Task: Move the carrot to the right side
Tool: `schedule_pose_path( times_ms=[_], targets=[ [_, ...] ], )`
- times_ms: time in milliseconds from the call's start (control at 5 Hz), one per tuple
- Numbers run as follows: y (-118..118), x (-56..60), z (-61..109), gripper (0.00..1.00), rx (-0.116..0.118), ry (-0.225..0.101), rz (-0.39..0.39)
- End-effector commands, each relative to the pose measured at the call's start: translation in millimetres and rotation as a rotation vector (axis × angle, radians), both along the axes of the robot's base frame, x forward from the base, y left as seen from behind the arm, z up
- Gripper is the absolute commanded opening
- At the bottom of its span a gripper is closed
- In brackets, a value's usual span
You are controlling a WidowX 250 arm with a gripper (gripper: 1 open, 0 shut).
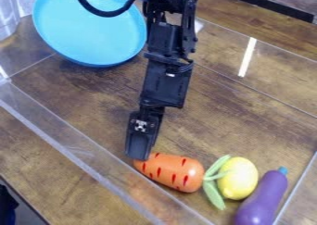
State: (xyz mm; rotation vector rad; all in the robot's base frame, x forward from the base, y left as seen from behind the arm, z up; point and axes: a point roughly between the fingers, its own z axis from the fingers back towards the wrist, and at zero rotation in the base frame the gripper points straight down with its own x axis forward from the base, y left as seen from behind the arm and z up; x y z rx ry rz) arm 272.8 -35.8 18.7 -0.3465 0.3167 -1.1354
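The carrot [170, 170] lay on its side low on the wooden table [247, 99], its long axis running from upper left to lower right, one rounded end toward the arm and the other toward the lemon [235, 178] just beside it. One carrot, one yellow lemon and one purple eggplant [266, 203] stood in a row along the lower right, the eggplant nearest the corner. The gripper [141, 138] hung just above the carrot's left end, pointing down; from where I stood its fingers looked drawn together, holding nothing. A single blue bowl [84, 27] sat at the far left. A small white mark showed on the gripper, too small to read
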Motion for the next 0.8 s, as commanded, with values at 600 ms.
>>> schedule_pose_path(
  times_ms=[600],
  targets=[
    [-22.2,2.2,-6.4,1.00,0.002,0.051,-0.089]
  ],
)
